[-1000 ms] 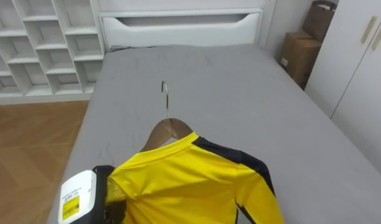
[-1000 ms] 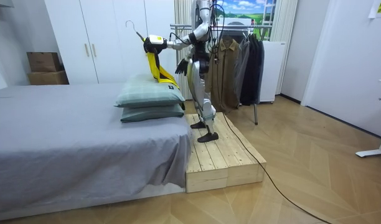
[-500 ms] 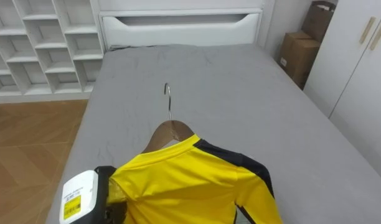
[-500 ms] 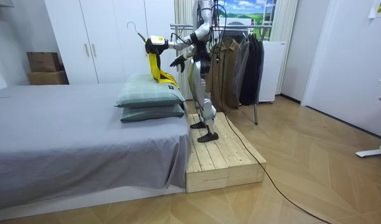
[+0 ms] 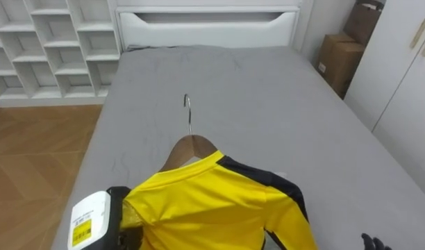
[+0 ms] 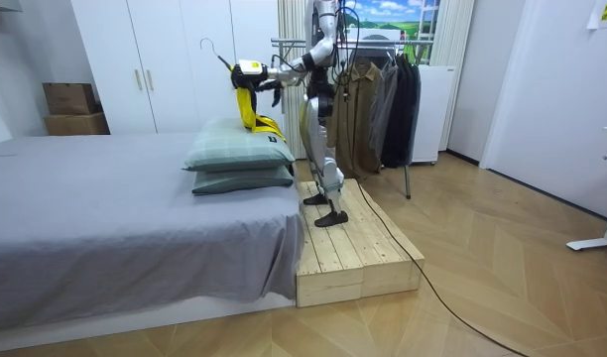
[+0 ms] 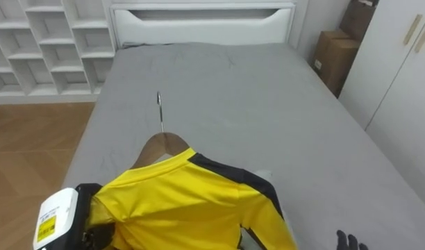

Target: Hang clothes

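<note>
Box: cardboard box (image 5: 337, 62) is standing beside bed's (image 5: 268, 104) far right corner.
Shirt: yellow shirt (image 5: 212, 205) is hanging on wooden hanger (image 5: 189, 147).
Left hand (image 5: 117, 222): fingers closed, holding yellow shirt.
Right hand (image 5: 372, 243): fingers open.

We see a grey-sheeted bed (image 5: 268, 104); two pillows (image 6: 239, 159) lie stacked at its end on the room view's right.

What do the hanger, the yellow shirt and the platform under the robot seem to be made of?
Hanger: brown wood with a smooth, faintly glossy finish; hook: thin bright metal wire. Yellow shirt: soft matte knit, probably synthetic, judging by its smooth drape. Platform: pale bare wood, with visible plank seams.
</note>
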